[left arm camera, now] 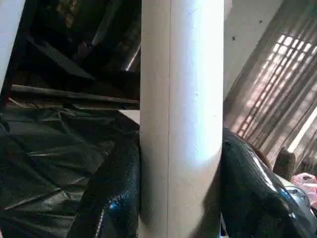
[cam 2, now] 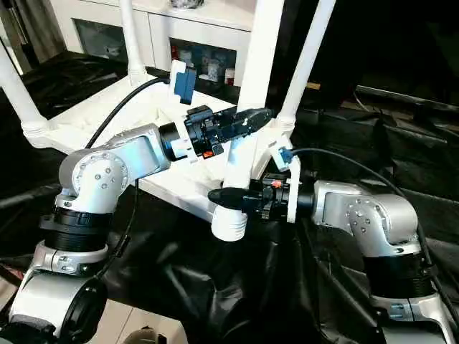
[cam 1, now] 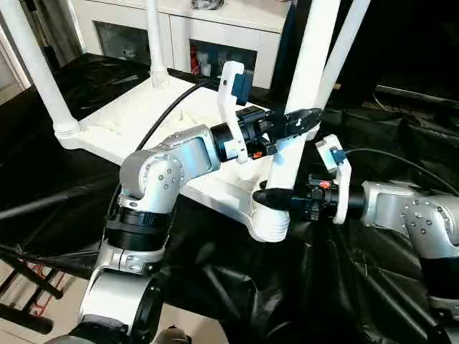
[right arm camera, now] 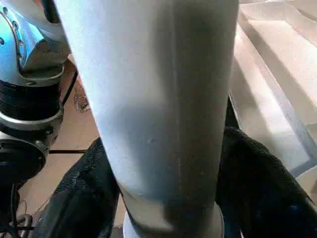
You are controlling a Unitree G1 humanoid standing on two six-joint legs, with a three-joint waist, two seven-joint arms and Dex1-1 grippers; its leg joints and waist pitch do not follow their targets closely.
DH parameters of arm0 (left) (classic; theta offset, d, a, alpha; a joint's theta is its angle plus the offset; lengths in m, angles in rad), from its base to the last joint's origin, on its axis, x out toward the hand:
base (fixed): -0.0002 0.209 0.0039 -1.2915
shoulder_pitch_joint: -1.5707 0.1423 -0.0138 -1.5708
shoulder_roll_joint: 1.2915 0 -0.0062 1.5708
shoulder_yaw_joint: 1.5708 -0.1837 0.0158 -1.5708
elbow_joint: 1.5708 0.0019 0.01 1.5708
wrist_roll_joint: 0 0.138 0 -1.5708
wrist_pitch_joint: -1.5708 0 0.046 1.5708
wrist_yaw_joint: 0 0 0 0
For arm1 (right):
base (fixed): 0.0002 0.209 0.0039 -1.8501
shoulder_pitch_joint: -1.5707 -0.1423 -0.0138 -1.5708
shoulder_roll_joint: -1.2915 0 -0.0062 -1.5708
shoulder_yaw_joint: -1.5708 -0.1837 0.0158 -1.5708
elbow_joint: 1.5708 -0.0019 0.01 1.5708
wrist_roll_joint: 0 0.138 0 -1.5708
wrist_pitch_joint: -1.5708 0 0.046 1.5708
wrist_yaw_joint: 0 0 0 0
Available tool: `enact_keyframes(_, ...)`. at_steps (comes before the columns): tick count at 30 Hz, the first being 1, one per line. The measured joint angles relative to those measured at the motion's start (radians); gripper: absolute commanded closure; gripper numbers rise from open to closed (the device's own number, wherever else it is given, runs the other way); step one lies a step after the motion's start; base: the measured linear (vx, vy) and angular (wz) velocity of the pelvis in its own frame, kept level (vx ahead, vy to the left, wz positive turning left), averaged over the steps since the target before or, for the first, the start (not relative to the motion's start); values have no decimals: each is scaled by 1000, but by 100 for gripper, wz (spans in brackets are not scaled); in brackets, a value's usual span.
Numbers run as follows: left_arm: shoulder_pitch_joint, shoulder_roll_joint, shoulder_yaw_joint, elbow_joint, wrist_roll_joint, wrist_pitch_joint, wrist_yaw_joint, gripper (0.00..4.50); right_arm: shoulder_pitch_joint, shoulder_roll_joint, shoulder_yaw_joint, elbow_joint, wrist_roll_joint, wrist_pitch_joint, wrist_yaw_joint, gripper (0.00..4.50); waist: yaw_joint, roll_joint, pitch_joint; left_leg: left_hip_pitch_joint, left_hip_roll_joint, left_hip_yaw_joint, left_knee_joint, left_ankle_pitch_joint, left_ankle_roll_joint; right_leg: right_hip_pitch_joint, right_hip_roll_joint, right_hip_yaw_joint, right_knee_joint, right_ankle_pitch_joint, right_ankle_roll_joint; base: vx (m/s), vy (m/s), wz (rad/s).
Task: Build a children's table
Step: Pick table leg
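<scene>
Left eye view: both the left gripper (cam 1: 305, 118) and right gripper (cam 1: 269, 197) clamp the fourth leg (cam 1: 301, 93) at the upturned tabletop's (cam 1: 136, 118) near corner socket (cam 1: 270, 222); keep it plumb while seating.

**Bkgd / room notes**

Work table draped w/ black sheet (cam 1: 237, 287), glossy, heavily creased; it covers most of the surface and hangs over the near edge. Behind it: white cabinet (cam 1: 237, 32) w/ glass-front doors, small items inside incl. something red, too small to ID. Dark area to the right of cabinet, nothing readable there. Floor (cam 1: 43, 319) light-coloured, seen at near left; black metal frame bars (cam 1: 29, 279) cross over it under the table edge. Left wrist view: curtain (left arm camera: 277, 79) w/ daylight coming thru in bright stripes. Right wrist view: brownish floor (right arm camera: 84, 129) w/ a dark seam line.
</scene>
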Motion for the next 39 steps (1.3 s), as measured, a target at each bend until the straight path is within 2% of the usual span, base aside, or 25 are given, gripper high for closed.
enact_keyframes(3, 0, 2, 0, 1, 3, -2, 0, 269, 1, 5, 0, 0, 1, 0, 1, 194, 0, 0, 0, 0, 0, 0, 0, 0, 0, 0, 0, 0, 0, 0, 0, 0, 0, 0)
enact_keyframes(5, 0, 3, 0, 2, 6, -2, 0, 269, 1, 8, 0, 0, 1, 0, 0, 226, 0, 0, 0, 0, 0, 0, 0, 0, 0, 0, 0, 0, 0, 0, 0, 0, 0, 0)
enact_keyframes(9, 0, 5, 0, 10, 8, -1, 0, 269, 3, 15, 7, -6, -2, -5, -3, 249, 0, 0, 0, 0, 0, 0, 0, 0, 0, 0, 0, 0, 1, 0, 0, 0, 0, 0)
enact_keyframes(35, 0, 5, 24, 35, 8, -10, 11, 270, 2, 19, 8, 2, -13, -27, -11, 254, 0, -1, 0, 0, 0, 0, 1, 1, -1, 0, 0, 0, 2, 0, 0, 0, 0, 0)
enact_keyframes(37, 0, -2, 31, 35, 8, -10, 12, 200, 1, 19, 8, 2, -13, -31, -11, 254, 0, -1, 0, 0, 0, 0, 1, 1, -1, 0, 0, 0, 2, 0, 0, 0, 0, 0)
enact_keyframes(39, 0, -8, 35, 35, -2, -10, 8, 200, 1, 21, 8, 2, -13, -34, -13, 254, 0, -1, 0, 0, 0, 0, 1, 1, -1, 0, 0, 0, 2, 0, 0, 0, 0, 0)
